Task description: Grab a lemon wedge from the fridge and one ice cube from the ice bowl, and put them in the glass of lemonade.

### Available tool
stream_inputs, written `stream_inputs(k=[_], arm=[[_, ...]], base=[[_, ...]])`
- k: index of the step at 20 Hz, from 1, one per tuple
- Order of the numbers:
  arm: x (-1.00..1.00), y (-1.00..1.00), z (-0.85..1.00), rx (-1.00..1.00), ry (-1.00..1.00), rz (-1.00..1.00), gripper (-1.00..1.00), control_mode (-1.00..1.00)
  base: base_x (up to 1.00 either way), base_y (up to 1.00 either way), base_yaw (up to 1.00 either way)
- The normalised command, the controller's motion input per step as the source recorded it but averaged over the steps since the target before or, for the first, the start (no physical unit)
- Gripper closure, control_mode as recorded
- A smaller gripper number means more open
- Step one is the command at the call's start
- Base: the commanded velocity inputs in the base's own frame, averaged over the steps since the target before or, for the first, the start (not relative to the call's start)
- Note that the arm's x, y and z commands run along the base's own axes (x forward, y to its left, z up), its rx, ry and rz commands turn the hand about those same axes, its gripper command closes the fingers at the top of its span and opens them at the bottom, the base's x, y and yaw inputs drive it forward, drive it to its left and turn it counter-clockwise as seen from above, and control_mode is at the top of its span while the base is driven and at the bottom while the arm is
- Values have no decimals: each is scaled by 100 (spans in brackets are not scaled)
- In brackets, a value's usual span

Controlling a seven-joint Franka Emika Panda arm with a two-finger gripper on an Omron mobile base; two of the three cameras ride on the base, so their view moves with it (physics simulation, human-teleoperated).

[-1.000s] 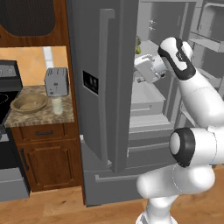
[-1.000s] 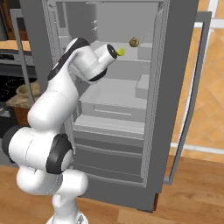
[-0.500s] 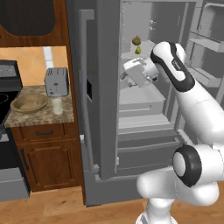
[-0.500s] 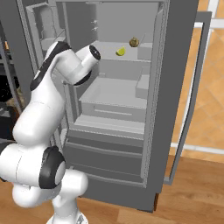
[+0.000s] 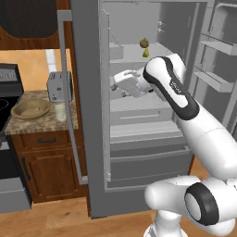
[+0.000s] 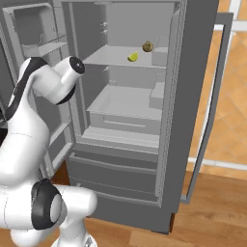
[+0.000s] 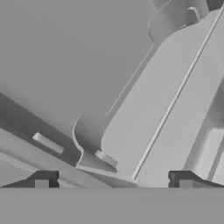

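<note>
Claw (image 5: 115,83) wide, empty, in front of the fridge (image 6: 193,96); reaching in could nudge lemon wedge (image 6: 133,57) into brown lump (image 6: 147,47).

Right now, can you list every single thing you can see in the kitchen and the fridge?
fridge: one, dark grey, doors open, centre.
lemon wedge: one, yellow-green, upper fridge shelf.
lumpy round item: one, brownish, same shelf, beside the wedge.
ice bowl: one, tan-brown, on the counter left of the fridge.
glass of lemonade: one, clear with pale liquid, right of the bowl.
toaster: one, silver, behind the glass.
stove: one, black, far left.
cabinet: one, brown wood, under the counter.
gripper: one, open, in front of the fridge, by the open left door.
</note>
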Motion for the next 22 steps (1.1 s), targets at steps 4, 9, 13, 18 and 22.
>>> stream_inputs(k=[4, 9, 13, 18, 22], arm=[[-30, 47, 27, -1, -4, 0, -100, -100], [-94, -52, 44, 0, -2, 0, -100, -100], [-74, -83, 91, 0, -1, 0, -100, -100], [-21, -80, 75, -11, 1, -11, -100, -100], [0, -86, 8, -28, 2, -25, -100, -100]], base=[[0, 0, 0], [0, 0, 0], [0, 0, 0], [0, 0, 0], [0, 0, 0]])
